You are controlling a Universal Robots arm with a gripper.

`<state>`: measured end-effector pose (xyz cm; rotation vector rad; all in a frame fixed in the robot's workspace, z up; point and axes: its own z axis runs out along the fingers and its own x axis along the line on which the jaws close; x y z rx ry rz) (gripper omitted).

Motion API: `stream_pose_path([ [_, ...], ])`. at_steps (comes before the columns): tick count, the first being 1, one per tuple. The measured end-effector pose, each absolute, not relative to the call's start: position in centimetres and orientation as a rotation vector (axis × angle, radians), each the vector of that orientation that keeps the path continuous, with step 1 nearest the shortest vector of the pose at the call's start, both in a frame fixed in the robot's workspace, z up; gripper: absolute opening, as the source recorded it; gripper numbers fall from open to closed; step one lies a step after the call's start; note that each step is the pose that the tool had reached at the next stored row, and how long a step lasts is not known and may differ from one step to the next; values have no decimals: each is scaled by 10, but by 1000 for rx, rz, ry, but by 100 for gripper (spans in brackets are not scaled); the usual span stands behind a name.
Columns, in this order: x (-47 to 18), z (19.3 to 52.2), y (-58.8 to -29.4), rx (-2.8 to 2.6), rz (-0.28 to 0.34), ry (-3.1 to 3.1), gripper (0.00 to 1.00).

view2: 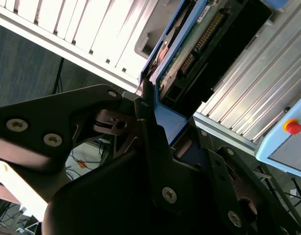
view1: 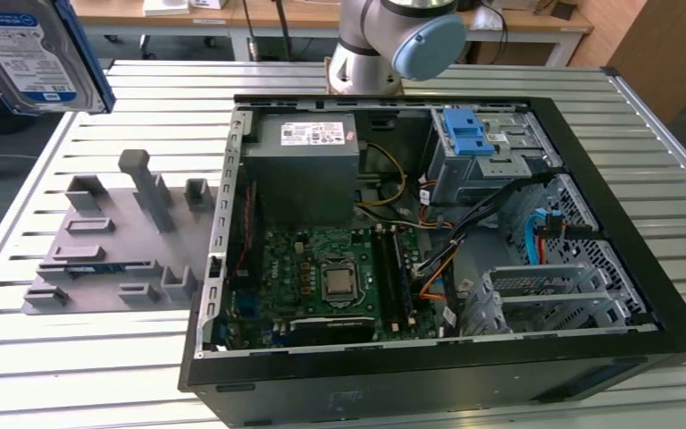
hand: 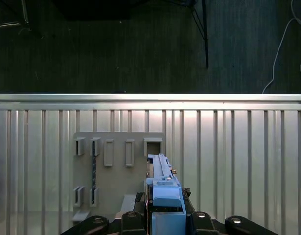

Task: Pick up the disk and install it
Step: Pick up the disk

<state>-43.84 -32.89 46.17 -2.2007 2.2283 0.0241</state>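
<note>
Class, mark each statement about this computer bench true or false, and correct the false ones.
1. The claw grips the disk by its blue bracket. True.
2. The disk sits inside the computer case. False: it is held up outside the case, at the exterior view's left.
3. A grey slotted plate lies on the table beside the case. True.
4. The case is closed. False: it is open, with the motherboard showing.
</note>
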Motion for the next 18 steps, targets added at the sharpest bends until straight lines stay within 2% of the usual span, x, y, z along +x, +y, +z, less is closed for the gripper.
stream_pose_path([
  [18, -438, 469, -329, -2201, 24, 2228, 36],
])
